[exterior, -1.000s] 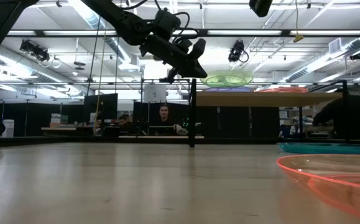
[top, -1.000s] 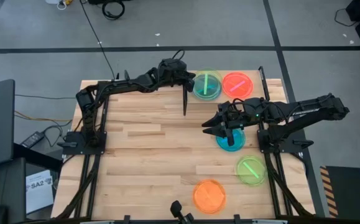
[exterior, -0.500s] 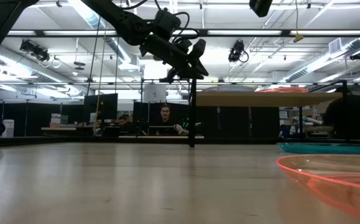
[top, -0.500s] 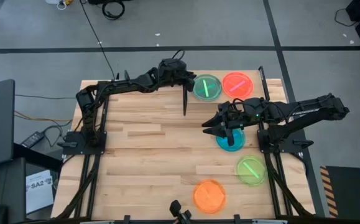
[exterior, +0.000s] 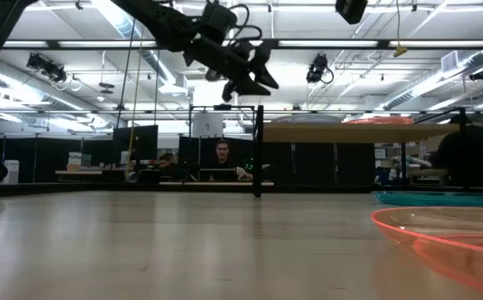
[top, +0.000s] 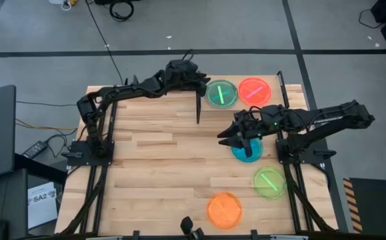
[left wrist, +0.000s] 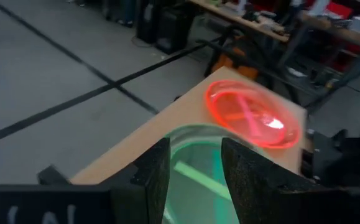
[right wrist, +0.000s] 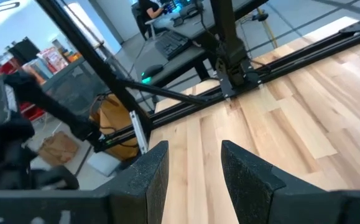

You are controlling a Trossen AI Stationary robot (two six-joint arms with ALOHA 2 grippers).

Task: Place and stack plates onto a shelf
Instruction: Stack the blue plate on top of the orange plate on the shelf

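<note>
The shelf (top: 246, 105) is a raised light-wood board at the table's far right. A green plate (top: 222, 93), stacked on a teal one, and a pink plate (top: 255, 90) lie flat on it, side by side. My left gripper (top: 203, 83) hovers open just left of the green plate (left wrist: 198, 165), above the shelf's left end, touching nothing. My right gripper (top: 223, 135) stands open above the table, next to a blue plate (top: 248, 152) that lies on the tabletop. Another green plate (top: 269, 181) and an orange plate (top: 225, 209) lie nearer the front edge.
A black post (top: 198, 107) stands at the shelf's left end, right below my left gripper. Black frame rails run along both table sides. The tabletop's left half (top: 153, 153) is bare wood. People sit at desks beyond the far edge (exterior: 221, 158).
My left gripper has opened and let go of the green plate, which it held tilted above the shelf; the plate now lies stacked on a teal plate beside the pink one. The gripper has then risen a little above the shelf.
</note>
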